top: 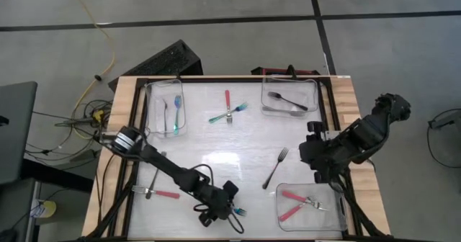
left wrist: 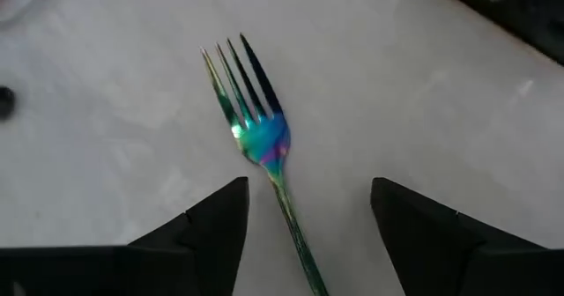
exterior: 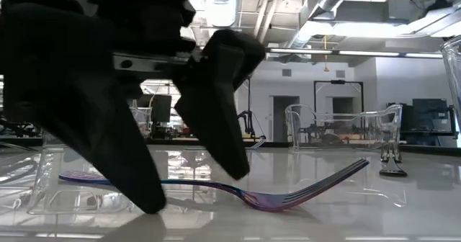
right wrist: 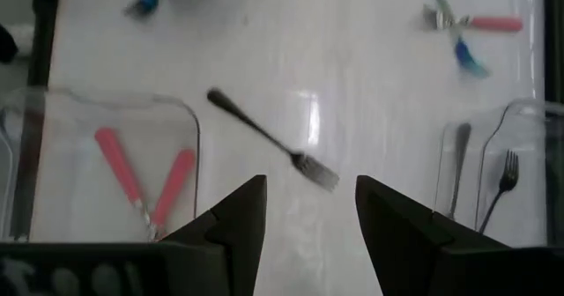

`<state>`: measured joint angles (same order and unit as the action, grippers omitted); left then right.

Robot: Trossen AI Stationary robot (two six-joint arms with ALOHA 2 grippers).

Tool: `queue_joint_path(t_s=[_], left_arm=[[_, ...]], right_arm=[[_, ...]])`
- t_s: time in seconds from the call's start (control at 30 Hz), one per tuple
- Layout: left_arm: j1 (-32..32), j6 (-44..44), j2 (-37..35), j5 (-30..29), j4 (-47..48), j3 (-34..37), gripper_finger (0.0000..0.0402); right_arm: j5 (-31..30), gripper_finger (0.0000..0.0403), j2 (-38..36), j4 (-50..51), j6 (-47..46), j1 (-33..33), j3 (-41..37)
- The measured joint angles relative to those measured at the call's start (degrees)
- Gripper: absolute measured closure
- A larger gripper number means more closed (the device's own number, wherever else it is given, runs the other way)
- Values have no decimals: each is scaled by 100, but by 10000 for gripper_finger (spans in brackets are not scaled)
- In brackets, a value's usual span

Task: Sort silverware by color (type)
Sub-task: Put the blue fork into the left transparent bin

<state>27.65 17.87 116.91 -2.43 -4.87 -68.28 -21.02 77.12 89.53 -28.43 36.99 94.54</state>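
Note:
A fork with an iridescent blue-green sheen [left wrist: 261, 137] lies flat on the white table near its front edge [top: 238, 212]. My left gripper [left wrist: 308, 190] is low over it and open. Its two fingers stand on either side of the handle, one in front of it and one behind it in the low view [exterior: 194, 190]. I see no touch. My right gripper [right wrist: 308, 217] hangs open high over the table's right side [top: 315, 168], with nothing between its fingers. A dark fork [top: 275, 168] lies on the table below it.
A clear tray at the near right [top: 338, 224] holds two red-handled forks [right wrist: 145, 186]. The far-right tray [top: 315, 91] holds a black fork [top: 288, 99]. The far-left tray [top: 151, 119] holds a blue fork and a grey one. A red and a blue fork lie crossed [top: 228, 112]. Another red-handled fork [top: 162, 194] lies near left.

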Motion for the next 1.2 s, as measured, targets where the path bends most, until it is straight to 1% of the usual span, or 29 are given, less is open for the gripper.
queue_joint_path(t_s=[0.07, 0.17, 0.3, 0.37, 0.4, 0.53, 0.63, 0.77, 0.87, 0.97, 1.07, 1.2], left_arm=[[0, 209, 19, -17, 186, -21, 200], [-58, 463, 22, -5, 716, -19, 247], [-202, 1011, -22, 424, 1315, -36, 333], [-298, 1125, -27, 676, 1438, -38, 378], [-346, 1125, -27, 762, 1460, -36, 389], [-537, 761, -126, 832, 1597, -19, 397], [-793, 371, -398, 696, 2166, 10, 399], [-1243, -299, -1049, 85, 3221, 38, 400], [-1675, -698, -1630, -287, 3341, 23, 401], [-2176, -731, -2214, -413, 3296, 14, 401], [-2712, -387, -2678, -602, 3385, 14, 401], [-3538, 79, -3279, -1000, 4073, 6, 401]], right_arm=[[111, 205, -2, 42, -49, 24, 0], [184, 205, -19, 37, -237, 135, -3], [173, 205, -42, 45, -706, 411, -4], [136, 205, -35, 45, -994, 584, -4], [84, 205, -35, 47, -1130, 657, -4], [-267, 205, -35, 49, -1634, 946, -4], [-447, 205, -35, 50, -1912, 1065, -4], [-484, 205, -26, 49, -2127, 1079, -4], [-611, 205, -19, 43, -2237, 1022, -4], [-896, 205, -15, -66, -2274, 920, -4], [-1388, 205, -15, -315, -2275, 785, -4], [-2108, 205, -5, -733, -2271, 491, -4]])
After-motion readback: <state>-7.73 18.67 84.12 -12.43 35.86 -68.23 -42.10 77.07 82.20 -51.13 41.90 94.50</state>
